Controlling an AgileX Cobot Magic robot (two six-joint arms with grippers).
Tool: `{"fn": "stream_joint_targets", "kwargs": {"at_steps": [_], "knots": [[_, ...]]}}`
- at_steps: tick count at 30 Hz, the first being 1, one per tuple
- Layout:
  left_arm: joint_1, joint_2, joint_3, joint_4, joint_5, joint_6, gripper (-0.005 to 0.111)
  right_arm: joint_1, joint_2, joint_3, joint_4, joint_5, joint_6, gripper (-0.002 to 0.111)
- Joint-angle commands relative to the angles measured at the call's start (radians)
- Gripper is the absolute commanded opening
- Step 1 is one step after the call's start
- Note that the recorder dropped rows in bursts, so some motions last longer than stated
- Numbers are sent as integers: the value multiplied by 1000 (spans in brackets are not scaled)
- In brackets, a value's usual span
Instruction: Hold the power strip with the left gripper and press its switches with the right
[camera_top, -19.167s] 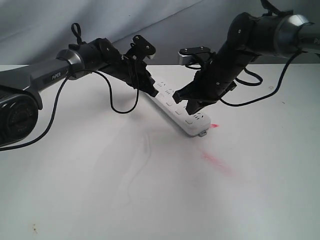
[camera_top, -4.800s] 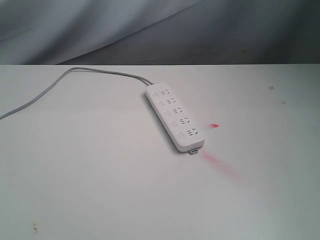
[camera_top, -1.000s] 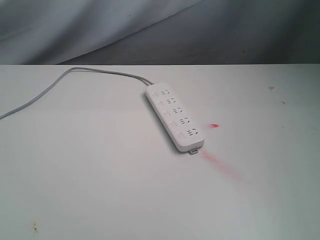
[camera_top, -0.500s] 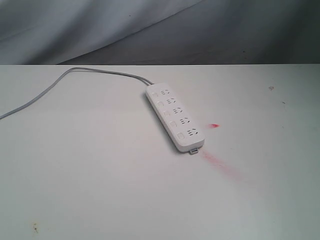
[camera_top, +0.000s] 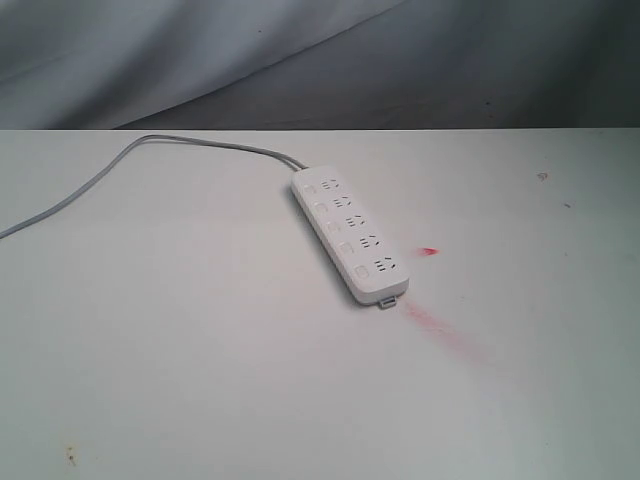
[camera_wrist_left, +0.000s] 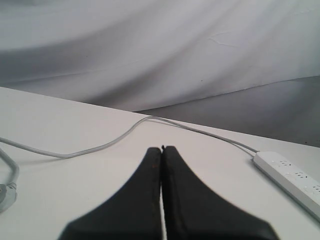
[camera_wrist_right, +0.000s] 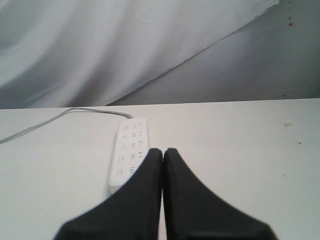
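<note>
The white power strip (camera_top: 349, 235) lies flat and slantwise near the middle of the white table, its small tab (camera_top: 389, 299) toward the front and its grey cord (camera_top: 120, 168) curving off to the left. Its small square switches (camera_top: 329, 226) run along one side of its face. No arm shows in the exterior view. The left gripper (camera_wrist_left: 162, 148) is shut and empty, well away from the strip's end (camera_wrist_left: 290, 176). The right gripper (camera_wrist_right: 163, 150) is shut and empty too, hanging short of the strip (camera_wrist_right: 129, 150), with its fingers covering part of the near end.
A red mark (camera_top: 429, 251) and a red smear (camera_top: 440, 326) stain the table (camera_top: 200, 350) beside the strip's tab end. A grey cloth backdrop (camera_top: 300, 60) rises behind the table's far edge. A cord end (camera_wrist_left: 7, 187) lies near the left gripper.
Both arms, which were on the power strip 19 seconds ago, have pulled out of the exterior view. Over the last second nothing on the table has moved.
</note>
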Motion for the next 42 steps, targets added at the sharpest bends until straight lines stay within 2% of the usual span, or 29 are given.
{"fn": "stream_joint_targets", "kwargs": {"at_steps": [1,8,17,32,38,42], "knots": [[-6,-5,5,1,-2,3,0,-18,-37,3,-9,-3,-1,0],[-6,-5,5,1,-2,3,0,-230,-100,3,-61,4,-14,0],[-6,-5,5,1,-2,3,0,-457,-102,3,-58,15,-5,0],[-6,-5,5,1,-2,3,0,-464,-102,3,-58,21,-15,0],[-6,-5,5,1,-2,3,0,-464,-102,3,119,21,-219,0],[-6,-5,5,1,-2,3,0,-464,-102,3,163,21,-266,0]]}}
